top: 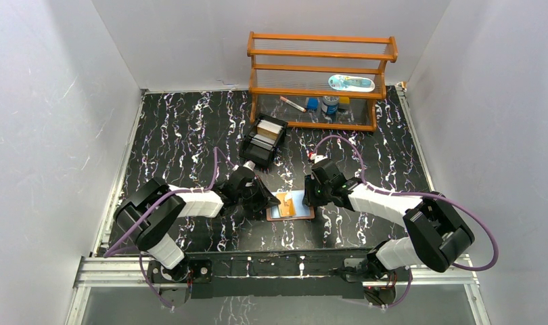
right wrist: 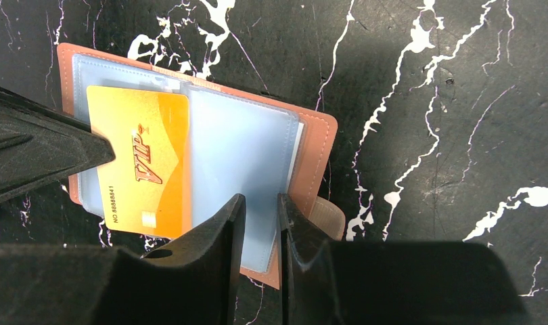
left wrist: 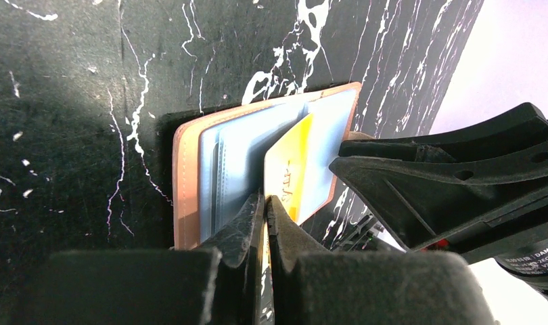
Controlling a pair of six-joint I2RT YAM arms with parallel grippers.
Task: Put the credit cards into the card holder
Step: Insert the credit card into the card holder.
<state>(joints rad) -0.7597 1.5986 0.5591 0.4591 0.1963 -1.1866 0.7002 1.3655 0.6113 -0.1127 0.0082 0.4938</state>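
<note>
orange card [right wrist: 146, 162]: pinched at one edge by left gripper [left wrist: 266, 203], its other end over the clear pockets.
card holder [right wrist: 316, 132]: open on table [top: 190, 128], near front edge, between both arms.
right gripper [right wrist: 258, 203]: fingers nearly together, resting on a clear sleeve.
black tray [top: 264, 139]: behind holder, apart, flat pieces inside.

Left arm [top: 190, 203], right arm [top: 383, 200] reach inward; jaws pinched.
</note>
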